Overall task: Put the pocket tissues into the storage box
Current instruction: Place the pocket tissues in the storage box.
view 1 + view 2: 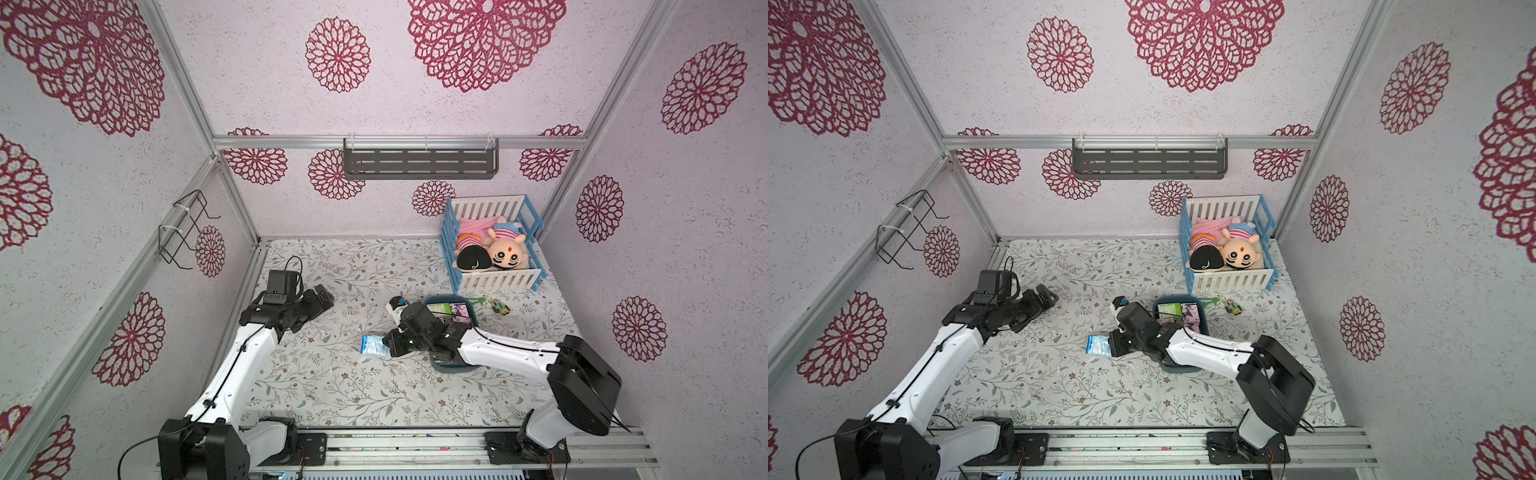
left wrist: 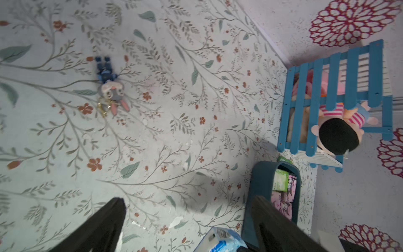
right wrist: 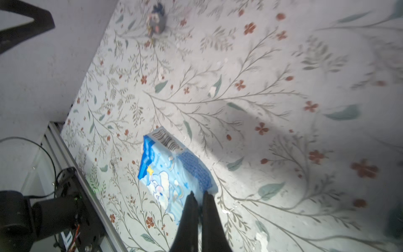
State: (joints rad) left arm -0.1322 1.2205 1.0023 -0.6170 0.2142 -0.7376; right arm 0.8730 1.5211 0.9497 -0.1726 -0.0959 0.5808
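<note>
A light blue pack of pocket tissues [image 3: 172, 172] is held up above the floral cloth, left of the storage box, and shows in both top views [image 1: 372, 346] [image 1: 1098, 345]. My right gripper [image 3: 199, 194] is shut on its near edge, fingertips pinched close together. The storage box [image 1: 446, 296] [image 1: 1177, 297] is a dark teal tub partly hidden under my right arm. It holds a green-and-white pack [image 1: 440, 309] and pink packs [image 1: 460, 312], also seen in the left wrist view [image 2: 283, 203]. My left gripper [image 2: 187, 218] [image 1: 326, 297] stands open and empty at the left of the table.
A blue-and-white toy crib [image 1: 451, 266] with two plush dolls stands at the back right. A small keychain figure [image 1: 501, 308] lies right of the box and a bunny keychain [image 2: 111, 91] left of it. A grey shelf [image 1: 419, 164] hangs on the back wall.
</note>
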